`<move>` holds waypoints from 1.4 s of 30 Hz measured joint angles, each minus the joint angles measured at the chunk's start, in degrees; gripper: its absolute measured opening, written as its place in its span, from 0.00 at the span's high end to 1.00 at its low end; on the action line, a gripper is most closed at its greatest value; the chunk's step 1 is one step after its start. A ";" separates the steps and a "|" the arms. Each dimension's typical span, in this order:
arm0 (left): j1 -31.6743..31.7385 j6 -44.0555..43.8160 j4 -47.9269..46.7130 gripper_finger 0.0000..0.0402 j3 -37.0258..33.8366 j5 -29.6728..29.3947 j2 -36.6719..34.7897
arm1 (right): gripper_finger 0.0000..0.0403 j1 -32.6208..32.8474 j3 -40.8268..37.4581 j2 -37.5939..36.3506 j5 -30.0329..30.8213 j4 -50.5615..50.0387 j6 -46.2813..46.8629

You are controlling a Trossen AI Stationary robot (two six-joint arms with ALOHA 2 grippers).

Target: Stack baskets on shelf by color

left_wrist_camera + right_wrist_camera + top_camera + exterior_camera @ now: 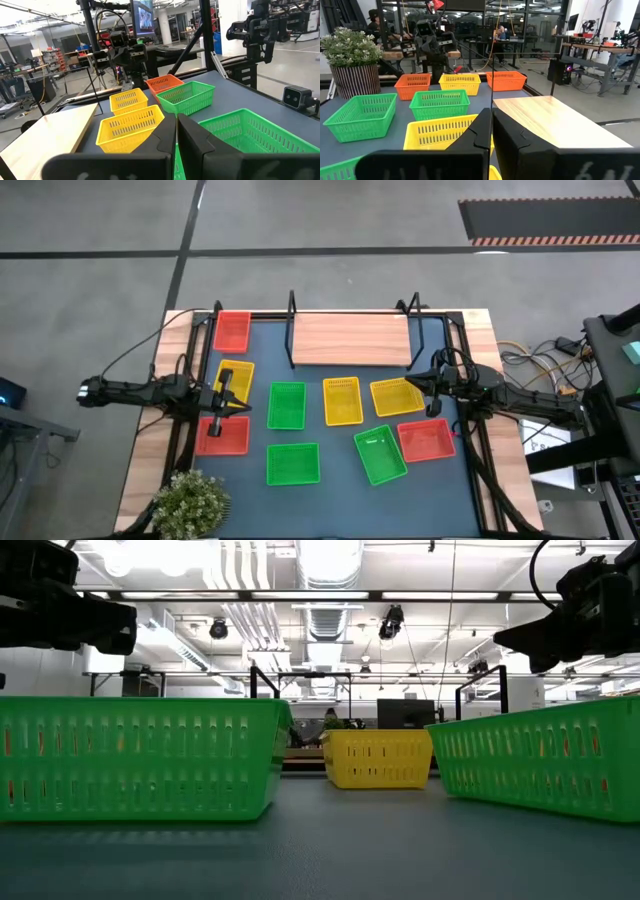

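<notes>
Nine baskets lie spread across the dark blue bench [330,490], seen from above, with none of them on the shelf [350,340], a pale wooden board at twelve o'clock on the bench. Starting at the left, a red-orange basket [232,330] sits at about ten o'clock beside the shelf's left end. Below it a yellow basket [238,380] lies under the left gripper [226,394], whose fingers are pressed together and hold nothing. Just below that gripper, at about eight o'clock, is a second red-orange basket [222,436], and a potted plant [190,500] stands at seven o'clock on the bench edge. Toward the middle, one green basket [287,405] lies near the centre and another green basket [293,464] at six o'clock. Right of centre are a yellow basket [343,401], then a tilted green basket [380,455] at five o'clock, and a yellow basket [395,396] at about three o'clock. At its right edge hovers the right gripper [434,387], its fingers also closed on nothing. A third red-orange basket [426,440] lies at four o'clock.
</notes>
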 joint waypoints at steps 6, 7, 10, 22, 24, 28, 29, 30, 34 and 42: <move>-0.01 0.02 0.02 1.00 -0.02 -0.02 0.01 | 0.98 0.00 0.00 -0.01 0.00 0.00 -0.09; -0.01 0.25 0.33 1.00 0.00 -0.09 0.01 | 0.98 0.01 0.00 0.00 0.00 0.00 -0.08; -0.03 1.04 4.34 1.00 0.00 -1.63 0.03 | 0.98 -0.01 0.00 0.00 0.01 0.00 -0.02; -0.10 -13.45 32.12 1.00 -0.02 0.19 1.29 | 0.98 -0.01 0.00 -0.01 0.08 0.27 -2.66; -0.10 -13.54 32.23 1.00 -0.02 0.37 1.88 | 0.98 -0.01 0.00 -0.02 0.11 0.44 -4.39; -0.10 -12.54 35.21 1.00 -0.02 0.37 3.93 | 0.98 -0.01 0.00 -0.01 0.09 0.86 -1.02; -0.10 -11.82 36.58 1.00 -0.02 0.37 4.28 | 0.98 -0.01 0.00 0.00 0.12 0.85 1.41; -0.10 -11.46 38.12 1.00 -0.02 0.37 4.62 | 0.98 -0.01 0.00 0.00 0.12 0.87 3.86; -0.11 -11.65 44.44 1.00 0.13 -2.90 5.29 | 0.98 -0.01 0.00 0.00 0.16 2.32 8.88; -0.20 -10.74 48.95 1.00 3.69 -3.74 8.41 | 0.98 0.01 0.00 0.00 -3.15 14.37 8.62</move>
